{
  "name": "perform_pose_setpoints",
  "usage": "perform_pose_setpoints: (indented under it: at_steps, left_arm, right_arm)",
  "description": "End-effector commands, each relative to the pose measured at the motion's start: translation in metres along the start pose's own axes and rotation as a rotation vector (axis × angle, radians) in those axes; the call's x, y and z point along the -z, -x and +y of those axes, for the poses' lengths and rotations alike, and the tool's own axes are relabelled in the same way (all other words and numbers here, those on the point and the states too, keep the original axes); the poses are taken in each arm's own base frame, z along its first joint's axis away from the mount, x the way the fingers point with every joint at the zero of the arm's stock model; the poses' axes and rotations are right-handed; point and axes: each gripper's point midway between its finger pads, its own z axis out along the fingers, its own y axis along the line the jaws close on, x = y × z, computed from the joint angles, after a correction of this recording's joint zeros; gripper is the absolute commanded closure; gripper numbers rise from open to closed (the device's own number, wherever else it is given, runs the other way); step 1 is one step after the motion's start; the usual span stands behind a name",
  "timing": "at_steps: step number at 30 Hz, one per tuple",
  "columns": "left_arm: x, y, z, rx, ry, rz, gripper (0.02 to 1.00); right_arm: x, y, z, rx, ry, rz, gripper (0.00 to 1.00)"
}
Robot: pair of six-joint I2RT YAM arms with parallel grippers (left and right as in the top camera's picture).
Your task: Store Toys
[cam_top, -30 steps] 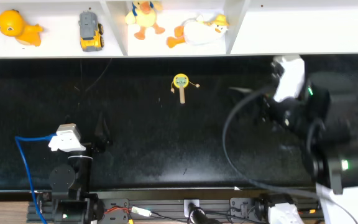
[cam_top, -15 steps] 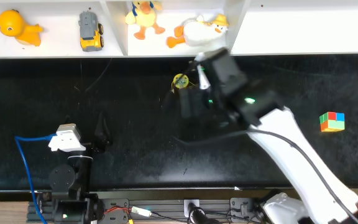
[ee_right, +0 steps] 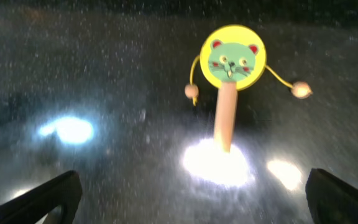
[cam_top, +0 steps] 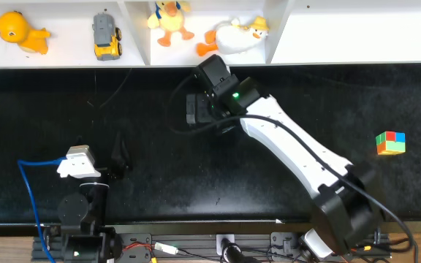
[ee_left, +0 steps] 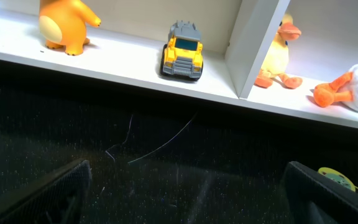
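One rattle drum (ee_right: 232,81) lies far middle on the table (cam_top: 342,95). The right gripper (ee_right: 191,196) hangs over it, fingers spread wide, holding nothing. One colour cube (cam_top: 390,142) lies at the right. Four toys stand on the far shelf (cam_top: 64,60): orange dinosaur (cam_top: 20,31), truck (cam_top: 107,36), yellow duck (cam_top: 170,20), white duck (cam_top: 236,35). The left gripper (ee_left: 191,193), near left, is parted and empty.

The black tabletop (ee_right: 104,74) is looking matt and finely speckled yet throwing back bright glare, the handle of the rattle drum (ee_right: 229,87) is showing smooth bare wood, the toy truck (ee_left: 182,50) is gleaming like hard plastic, and the white shelf (ee_left: 123,62) is looking smooth.
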Motion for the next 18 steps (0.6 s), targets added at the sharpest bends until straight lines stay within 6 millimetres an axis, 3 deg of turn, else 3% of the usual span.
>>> perform_pose_setpoints:
  at_steps: [1, 12, 16, 18]
  left_arm:
    - [0.001, 0.0, -0.004, 0.024, -0.021, -0.003, 0.02]
    - [0.001, 0.0, -0.004, 0.024, -0.021, -0.003, 0.02]
    - [0.001, 0.0, -0.004, 0.024, -0.021, -0.003, 0.02]
    - [0.001, 0.0, -0.004, 0.024, -0.021, -0.002, 0.02]
  right_arm:
    - [-0.015, 0.009, 0.003, 0.038, -0.007, -0.012, 0.003]
    - [-0.064, 0.005, -0.026, 0.027, -0.128, 0.033, 0.038]
    - [-0.076, -0.002, -0.03, 0.025, -0.136, 0.069, 0.161]
    - [-0.08, -0.004, -0.031, 0.025, -0.142, 0.078, 0.283]
